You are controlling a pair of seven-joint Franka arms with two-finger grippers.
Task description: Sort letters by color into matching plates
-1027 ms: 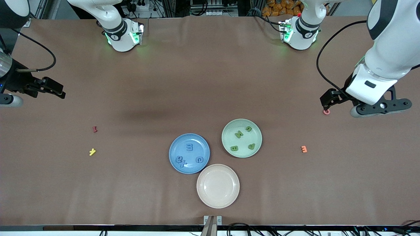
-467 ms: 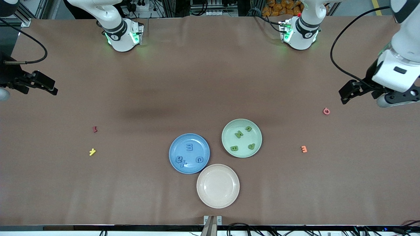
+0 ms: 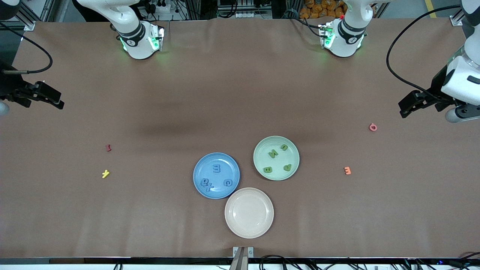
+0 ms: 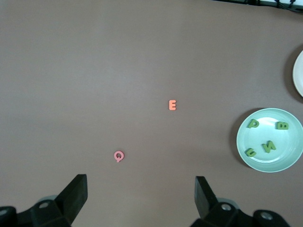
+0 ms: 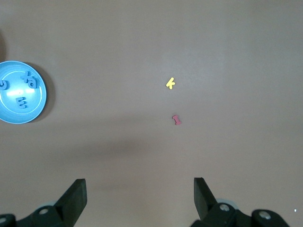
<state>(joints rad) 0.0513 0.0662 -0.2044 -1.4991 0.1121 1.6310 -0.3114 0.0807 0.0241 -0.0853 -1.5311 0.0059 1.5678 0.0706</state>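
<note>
the left gripper hangs high over the left arm's end of the table, its fingers spread wide and holding nothing. a second ago it stood high over the pink letter; half a second ago it had already lifted and swung outward, and now it sits farther out again, with the pink letter lying bare on the table where it was. the right gripper has likewise drawn back toward the right arm's end of the table, fingers released and empty, and barely shifts over the last half second.

nothing on the table has moved. the blue plate holds four blue letters, two of them overlapping, and the green plate, a clear gap away from it and slightly farther from the front camera, holds four green letters. the beige plate, nearest the camera, is empty. a red letter, a yellow letter and an orange letter lie loose, well apart from the plates.

with every blue and green piece in its matching plate, the sorting looks complete, and both arms appear to be retreating to wait.
</note>
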